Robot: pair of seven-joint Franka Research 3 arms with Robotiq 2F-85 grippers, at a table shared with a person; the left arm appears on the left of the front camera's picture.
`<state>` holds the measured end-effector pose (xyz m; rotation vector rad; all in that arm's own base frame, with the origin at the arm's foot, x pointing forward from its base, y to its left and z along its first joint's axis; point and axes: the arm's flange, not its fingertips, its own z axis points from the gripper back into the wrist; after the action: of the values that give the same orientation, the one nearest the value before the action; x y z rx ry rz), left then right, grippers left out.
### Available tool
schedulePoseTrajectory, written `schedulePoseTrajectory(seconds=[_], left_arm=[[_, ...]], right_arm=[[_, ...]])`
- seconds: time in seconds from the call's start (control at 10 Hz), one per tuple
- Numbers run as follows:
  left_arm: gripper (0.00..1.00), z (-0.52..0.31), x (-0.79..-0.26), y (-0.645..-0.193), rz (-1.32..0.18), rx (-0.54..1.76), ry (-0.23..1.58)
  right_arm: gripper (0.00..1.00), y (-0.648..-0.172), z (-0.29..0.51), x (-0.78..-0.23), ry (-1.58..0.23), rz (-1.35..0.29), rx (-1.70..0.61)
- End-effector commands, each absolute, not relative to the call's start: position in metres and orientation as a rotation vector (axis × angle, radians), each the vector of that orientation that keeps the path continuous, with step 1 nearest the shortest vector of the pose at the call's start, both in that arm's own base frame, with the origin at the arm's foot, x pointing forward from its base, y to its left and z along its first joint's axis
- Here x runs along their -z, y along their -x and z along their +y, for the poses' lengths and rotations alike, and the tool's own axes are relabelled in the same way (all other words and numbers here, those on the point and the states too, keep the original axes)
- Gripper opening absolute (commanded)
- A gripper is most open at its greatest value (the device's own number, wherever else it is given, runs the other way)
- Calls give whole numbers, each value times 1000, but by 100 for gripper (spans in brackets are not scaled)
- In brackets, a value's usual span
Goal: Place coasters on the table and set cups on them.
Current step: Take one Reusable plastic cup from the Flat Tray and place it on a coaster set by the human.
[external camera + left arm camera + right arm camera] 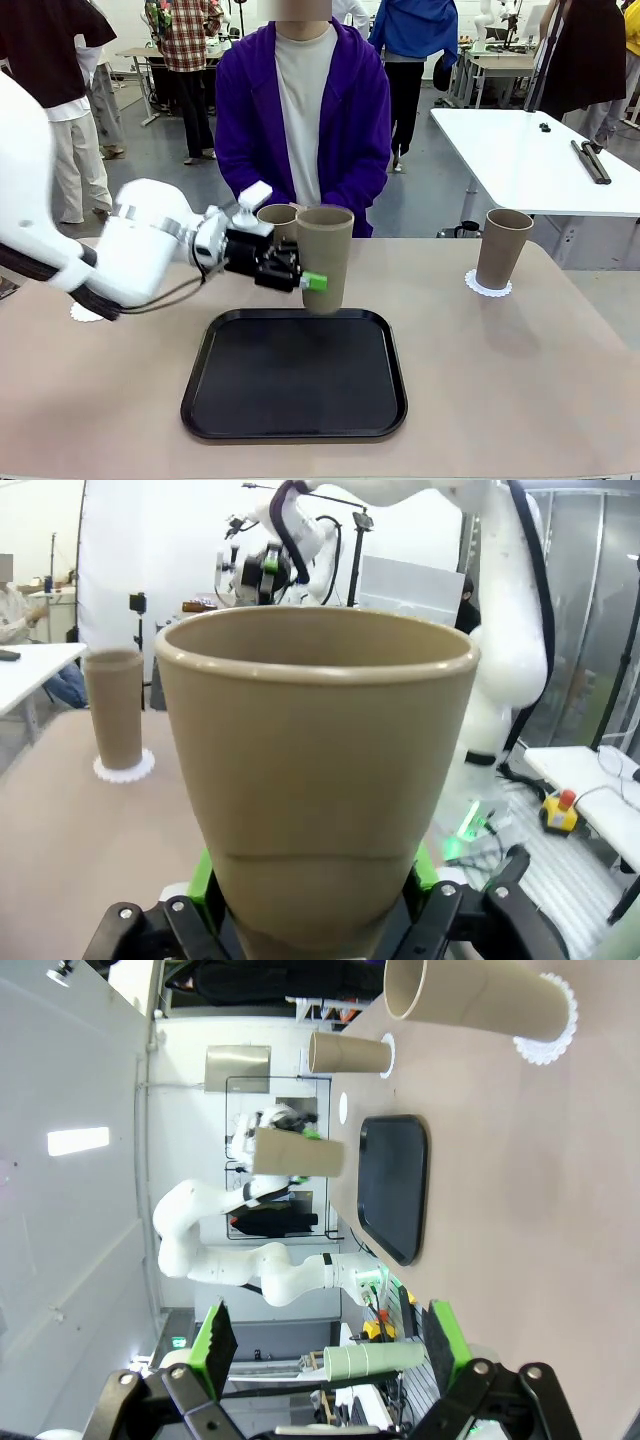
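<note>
My left gripper (300,279) was clamped on a tan cup (324,258), green pads pressed against both sides of its lower wall; in the left wrist view that cup (315,780) stood upright between my fingers, rim up. It hung above the far edge of the black tray (295,385), clear of the tray surface. My right gripper (330,1355) was spread wide with nothing between the fingers, held up off the beige counter (520,390). A second cup (276,222) stood just behind the held one, near the counter's far edge in front of the person in the purple jacket (303,120); the right wrist view showed it sitting on a coaster (387,1055). A third cup (502,248) stood on a white scalloped coaster (487,287) on the counter's far right side, well apart from the tray. One more coaster (84,313) lay on the counter's left side, partly hidden behind my left arm, no cup on it. A white table (530,160) stood beyond the counter at right.
</note>
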<state>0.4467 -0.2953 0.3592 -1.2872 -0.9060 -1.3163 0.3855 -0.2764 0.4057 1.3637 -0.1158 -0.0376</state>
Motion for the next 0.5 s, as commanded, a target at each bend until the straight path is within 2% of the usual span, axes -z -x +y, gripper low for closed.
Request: schedulePoseTrajectory(seconds=[0.0,0.1,0.3,0.4], left_arm=[[25,-286,-438,-420,-941,1291,1213],[25,-281,-462,-413,-973,1292,1200],[25,-273,-476,-408,-1000,1313,1167],[25,-280,-481,-413,-981,1314,1216]], right_arm=[[100,-386,-276,-407,-1366,-120,44],[100,-386,-276,-407,-1366,-120,44],[100,-386,-276,-407,-1366,-120,44],[100,-386,-276,-407,-1366,-120,44]])
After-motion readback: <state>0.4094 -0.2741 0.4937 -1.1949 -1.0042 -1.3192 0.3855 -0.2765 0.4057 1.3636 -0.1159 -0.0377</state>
